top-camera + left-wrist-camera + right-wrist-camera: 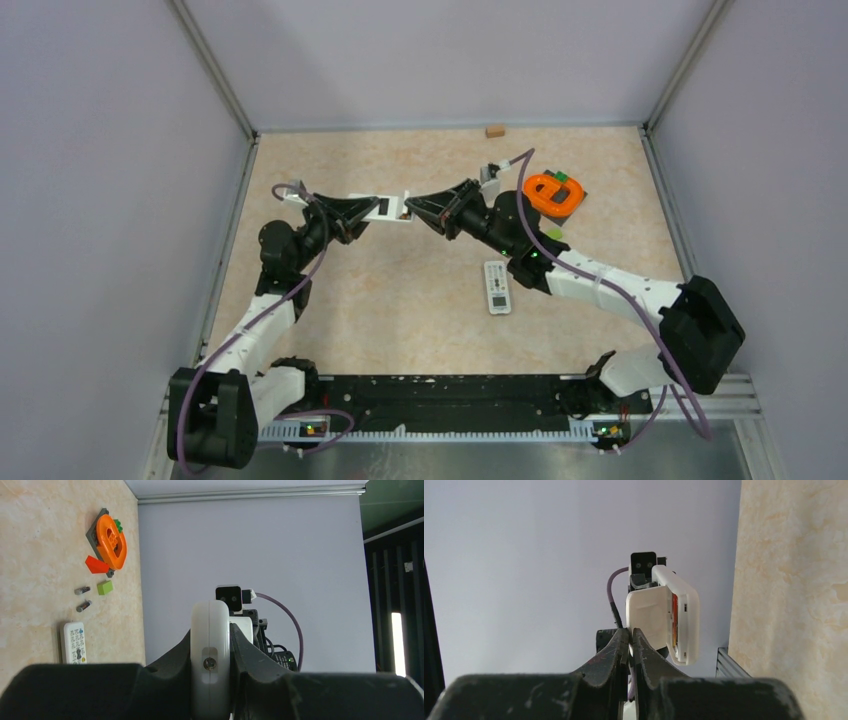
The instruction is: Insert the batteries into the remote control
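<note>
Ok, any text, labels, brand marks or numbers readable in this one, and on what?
No text can be read in any view.
On the remote on the table: button markings, too small to read.
On the held remote, clamped by the left gripper: no print visible.
On its battery cover, pinched by the right gripper: blank.

Held remote (392,205) is hanging between left gripper (365,210) and right gripper (415,210); batteries (82,590) are lying between spare remote (74,642) and looped holder (111,542).
</note>
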